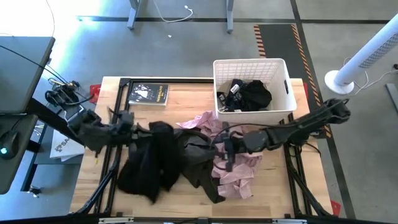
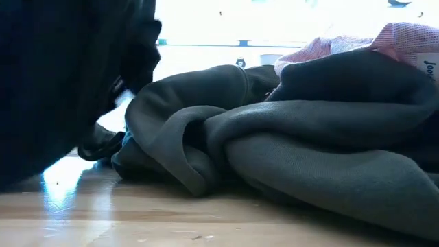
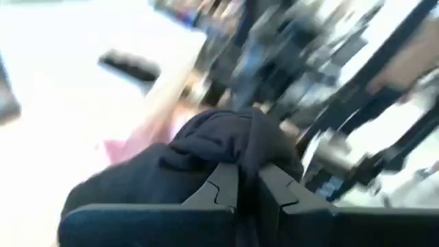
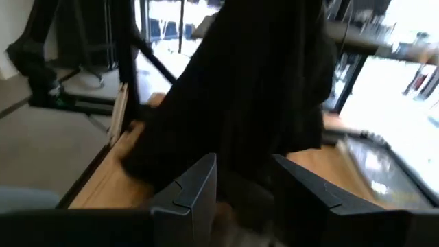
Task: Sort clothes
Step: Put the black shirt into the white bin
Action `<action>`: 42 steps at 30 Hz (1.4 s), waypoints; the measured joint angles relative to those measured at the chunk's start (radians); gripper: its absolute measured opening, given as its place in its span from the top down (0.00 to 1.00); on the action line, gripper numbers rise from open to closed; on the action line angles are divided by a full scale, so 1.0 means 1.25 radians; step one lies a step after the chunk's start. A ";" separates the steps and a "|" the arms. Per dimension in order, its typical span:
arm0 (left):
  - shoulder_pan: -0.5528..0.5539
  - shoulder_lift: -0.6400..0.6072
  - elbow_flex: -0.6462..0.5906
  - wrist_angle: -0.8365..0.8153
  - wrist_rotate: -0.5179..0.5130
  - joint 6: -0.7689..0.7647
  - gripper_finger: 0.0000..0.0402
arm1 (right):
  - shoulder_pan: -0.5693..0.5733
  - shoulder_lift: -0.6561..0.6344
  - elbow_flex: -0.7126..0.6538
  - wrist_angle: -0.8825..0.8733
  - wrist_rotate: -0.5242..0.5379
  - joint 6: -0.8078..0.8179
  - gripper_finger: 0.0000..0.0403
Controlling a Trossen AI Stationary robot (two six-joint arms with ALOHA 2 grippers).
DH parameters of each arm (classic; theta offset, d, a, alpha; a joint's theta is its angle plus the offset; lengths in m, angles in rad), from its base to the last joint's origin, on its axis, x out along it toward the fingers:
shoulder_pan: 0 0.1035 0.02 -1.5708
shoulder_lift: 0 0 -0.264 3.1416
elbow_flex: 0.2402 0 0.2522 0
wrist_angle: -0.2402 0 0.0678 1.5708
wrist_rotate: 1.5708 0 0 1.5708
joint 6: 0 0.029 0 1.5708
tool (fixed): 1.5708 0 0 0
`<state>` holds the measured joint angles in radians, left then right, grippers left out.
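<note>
By my reading I was only partway through the sort: one black garment [image 1: 249, 94] already lay inside the white plastic lattice basket [image 1: 254, 65], while a second black garment [image 1: 152, 163], a dark grey-olive one [image 1: 199, 163] and a pale pink one [image 1: 237, 169] were heaped on the wooden table [image 1: 180, 99] just in front of that basket. My left gripper [image 3: 248, 195] had its fingers pressed together on a fold of the second black garment, lifting it — the right gripper [image 4: 245, 184], high over the pile below the basket, stood spread and held nothing that I could see.
</note>
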<state>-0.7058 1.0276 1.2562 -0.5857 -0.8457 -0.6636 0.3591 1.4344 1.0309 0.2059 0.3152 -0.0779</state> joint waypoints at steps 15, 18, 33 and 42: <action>0.122 0.155 0.003 0.344 0.105 0.408 0.97 | -0.070 0.095 0.123 0.070 -0.073 -0.064 0.24; 0.158 0.199 0.003 0.384 0.158 0.433 0.97 | -0.086 0.142 0.143 0.094 -0.087 -0.035 0.17; 0.200 0.280 -0.022 0.474 0.248 0.494 0.98 | -0.098 0.316 0.190 0.335 -0.315 0.011 0.60; 0.142 0.226 -0.028 0.397 0.139 0.491 0.83 | -0.097 0.316 0.188 0.316 -0.243 0.054 0.92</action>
<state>-0.5288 1.3105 1.2217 -0.0895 -0.6724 -0.0493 0.2375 1.8290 1.2659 0.6013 0.0118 -0.0103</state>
